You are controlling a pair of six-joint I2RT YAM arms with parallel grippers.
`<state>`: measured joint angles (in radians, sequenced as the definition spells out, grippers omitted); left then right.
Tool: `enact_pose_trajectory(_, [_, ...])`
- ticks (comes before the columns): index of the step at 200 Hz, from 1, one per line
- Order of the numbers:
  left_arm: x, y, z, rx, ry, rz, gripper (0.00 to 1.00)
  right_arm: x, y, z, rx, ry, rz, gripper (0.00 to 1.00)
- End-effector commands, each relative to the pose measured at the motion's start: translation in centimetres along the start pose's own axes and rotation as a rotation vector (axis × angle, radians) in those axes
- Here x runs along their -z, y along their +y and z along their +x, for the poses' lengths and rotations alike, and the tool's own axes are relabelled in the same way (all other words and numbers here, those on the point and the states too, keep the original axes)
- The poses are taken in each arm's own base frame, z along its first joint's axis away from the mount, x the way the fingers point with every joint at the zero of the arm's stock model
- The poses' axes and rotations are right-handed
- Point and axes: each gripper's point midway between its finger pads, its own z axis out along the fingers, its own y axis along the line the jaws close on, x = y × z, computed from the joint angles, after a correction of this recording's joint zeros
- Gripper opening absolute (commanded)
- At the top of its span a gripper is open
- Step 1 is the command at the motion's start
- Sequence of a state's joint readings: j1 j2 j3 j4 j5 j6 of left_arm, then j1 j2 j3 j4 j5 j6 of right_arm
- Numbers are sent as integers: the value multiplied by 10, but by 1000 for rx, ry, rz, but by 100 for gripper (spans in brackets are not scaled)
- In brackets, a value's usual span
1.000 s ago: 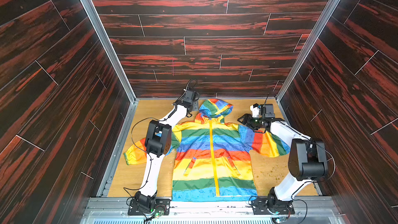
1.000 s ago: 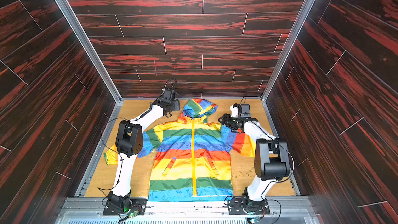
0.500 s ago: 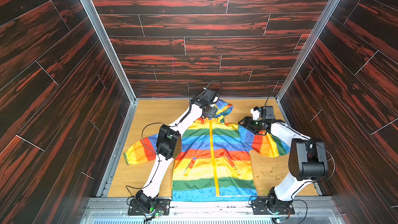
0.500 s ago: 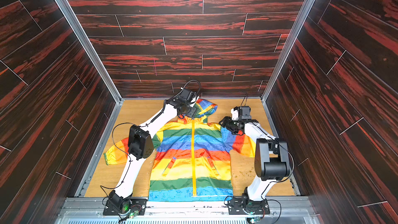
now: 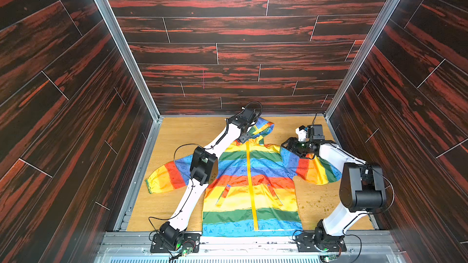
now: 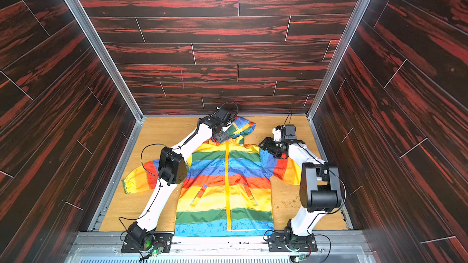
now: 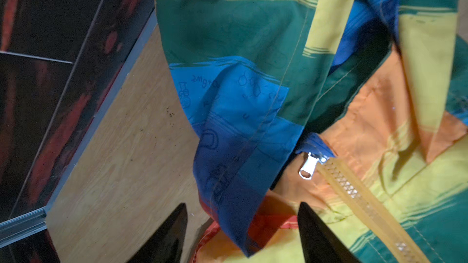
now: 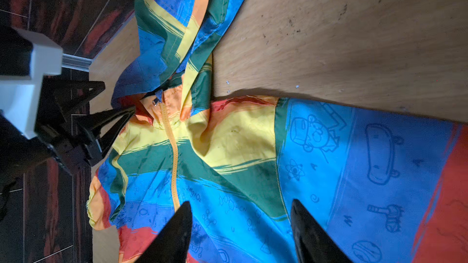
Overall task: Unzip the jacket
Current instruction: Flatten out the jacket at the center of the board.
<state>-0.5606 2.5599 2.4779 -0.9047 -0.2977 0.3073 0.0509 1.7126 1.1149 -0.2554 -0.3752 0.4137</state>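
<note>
The rainbow-striped jacket [image 5: 233,198] [image 6: 210,198] lies flat on the wooden table, front up, hood toward the back wall. Its yellow-orange zipper [image 5: 249,168] [image 8: 174,168] is closed up to the collar. In the left wrist view the silver zipper pull [image 7: 310,165] rests at the collar under a blue hood flap [image 7: 240,127]. My left gripper [image 5: 245,136] [image 6: 222,136] [image 7: 243,204] [image 8: 117,98] hovers open at the collar, and the hood's edge hangs loosely between its fingertips. My right gripper [image 5: 287,144] [image 6: 263,144] [image 8: 241,201] stands open over the jacket's right shoulder, holding nothing.
Dark wood-patterned walls [image 5: 228,54] close in the table [image 5: 182,132] on three sides. A metal rail [image 5: 253,241] with both arm bases runs along the front edge. Small greenish crumbs [image 5: 316,201] lie on the table to the right of the jacket's hem.
My left arm has swung right, from beside the hood to over the collar, uncovering more of the left sleeve. The right arm has hardly moved.
</note>
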Motion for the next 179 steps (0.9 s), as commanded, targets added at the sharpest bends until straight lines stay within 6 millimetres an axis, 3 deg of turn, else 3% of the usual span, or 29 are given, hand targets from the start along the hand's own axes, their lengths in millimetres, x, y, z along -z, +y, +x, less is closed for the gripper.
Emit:
enact_pose_trajectory(1, [0,18,3,-30,28,-95,68,9,7,-7,15,-17,-6,63])
enact_pose_trajectory(23, [-3,26,-4,6,1,-148,65,8,6,-6,10,-14,-5,63])
enact_pose_trajectory(69, [-8,9,-21,37,-74,-61,62,7,4,-6,8,-17,5,63])
enact_pose_trajectory(99, [-7,12,-36,108,-129,-66,54,4,2,-5,-3,-13,1,62])
enact_pose_trajectory(150, [5,43,-49,224,-189,-208,21,3,4,-6,-7,-15,-11,62])
enact_pose_trajectory(179, [14,58,-46,293,-210,-257,1,-2,20,-16,6,-22,-102,59])
